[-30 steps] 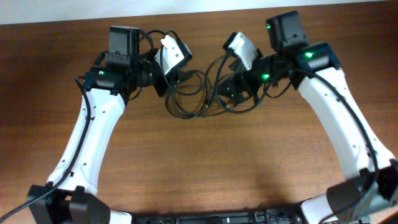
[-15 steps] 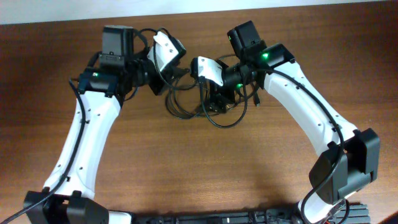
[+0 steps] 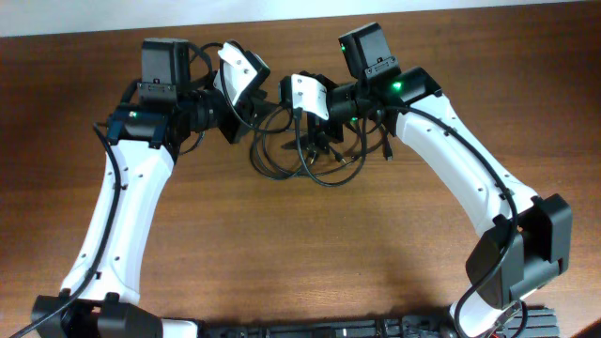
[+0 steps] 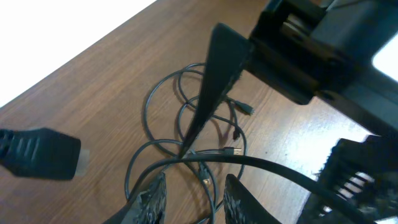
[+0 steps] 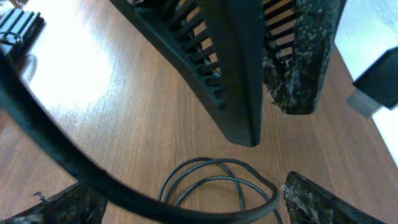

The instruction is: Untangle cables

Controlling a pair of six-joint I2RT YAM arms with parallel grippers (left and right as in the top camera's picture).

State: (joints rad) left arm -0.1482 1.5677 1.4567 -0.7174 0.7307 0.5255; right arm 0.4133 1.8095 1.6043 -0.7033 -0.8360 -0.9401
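The cables (image 3: 282,161) are thin black cords lying in overlapping loops on the wooden table, between and just below the two grippers. My left gripper (image 3: 256,115) is open at the tangle's upper left. In the left wrist view (image 4: 194,200) cable strands (image 4: 183,149) pass between its fingers, and small plugs (image 4: 235,151) lie on the wood. My right gripper (image 3: 315,136) is wide open over the tangle's upper right. In the right wrist view (image 5: 189,206) one cord (image 5: 124,194) crosses close between the fingers, above the loops (image 5: 208,162). The two grippers almost meet.
The wooden table (image 3: 310,253) spreads wide below the tangle. Its far edge, with a white surface behind, runs along the top (image 3: 470,11). A cable end with a plug (image 3: 385,150) trails to the right under the right arm.
My right arm has swung left, bringing its gripper over the tangle, close to the left gripper. The left gripper has shifted slightly up and left. The loops have not shifted.
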